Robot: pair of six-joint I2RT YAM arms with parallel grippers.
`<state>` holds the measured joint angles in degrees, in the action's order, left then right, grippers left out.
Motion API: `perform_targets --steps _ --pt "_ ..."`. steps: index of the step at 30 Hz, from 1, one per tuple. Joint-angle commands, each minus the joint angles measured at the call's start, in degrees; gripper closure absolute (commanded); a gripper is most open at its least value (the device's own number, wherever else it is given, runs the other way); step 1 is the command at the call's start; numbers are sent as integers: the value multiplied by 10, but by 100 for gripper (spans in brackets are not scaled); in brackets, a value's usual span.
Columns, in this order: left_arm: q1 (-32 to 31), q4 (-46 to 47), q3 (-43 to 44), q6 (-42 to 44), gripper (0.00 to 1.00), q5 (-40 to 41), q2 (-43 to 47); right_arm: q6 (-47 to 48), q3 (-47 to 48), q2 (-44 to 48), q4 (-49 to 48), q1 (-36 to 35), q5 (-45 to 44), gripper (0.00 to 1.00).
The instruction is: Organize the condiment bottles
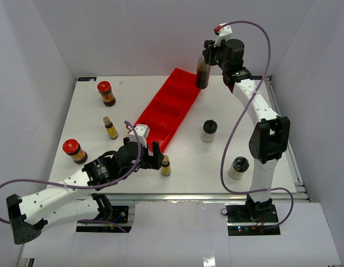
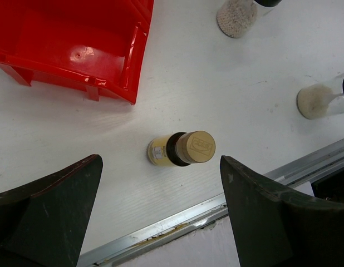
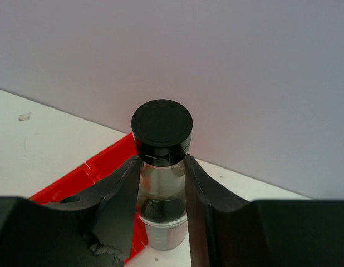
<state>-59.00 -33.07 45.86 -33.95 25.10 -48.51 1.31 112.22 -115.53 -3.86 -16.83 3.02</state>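
Observation:
My right gripper (image 1: 206, 59) is shut on the tall clear black-capped bottle (image 1: 202, 73), just below its cap (image 3: 161, 127), holding it upright at the far right corner of the red tray (image 1: 166, 108). In the right wrist view the fingers (image 3: 123, 189) clamp its neck. My left gripper (image 1: 155, 157) is open and empty, its fingers (image 2: 55, 194) either side of a slim yellow-labelled bottle (image 2: 183, 149) that stands just beyond them, also seen from above (image 1: 166, 166). The other slim bottle (image 1: 110, 128), two red-lidded jars (image 1: 106, 93) (image 1: 74, 151) and two shakers (image 1: 209, 131) (image 1: 237, 167) stand on the table.
The tray's near end (image 2: 77, 50) lies just beyond the left gripper. The table's metal front rail (image 2: 177, 222) runs right under the left fingers. Both shakers show at the right in the left wrist view (image 2: 237, 15) (image 2: 322, 99). White walls enclose the table.

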Motion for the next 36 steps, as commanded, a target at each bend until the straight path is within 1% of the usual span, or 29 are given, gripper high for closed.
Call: perform_targets --steps 1,3,6,12,16,23,27,36 --pt "1 -9 21 -2 2 10 9 4 89 -25 -153 -16 4 92" --pt "0 -10 20 -2 2 12 4 7 105 -50 -175 -24 -3 92" --pt "1 -14 22 -3 2 12 -3 15 135 -80 -185 -32 -14 92" --pt "1 -11 20 -7 2 10 -6 23 141 -118 -235 -38 -17 92" --pt "1 -8 24 -5 2 10 -14 24 159 -146 -242 -38 -11 92" --pt "1 -6 40 2 2 10 -35 14 138 -161 -268 -41 0 92" --pt "1 -2 39 4 2 8 -36 7 106 -157 -292 -43 6 92" --pt "1 -3 45 9 2 8 -39 1 74 -161 -318 -51 7 92"
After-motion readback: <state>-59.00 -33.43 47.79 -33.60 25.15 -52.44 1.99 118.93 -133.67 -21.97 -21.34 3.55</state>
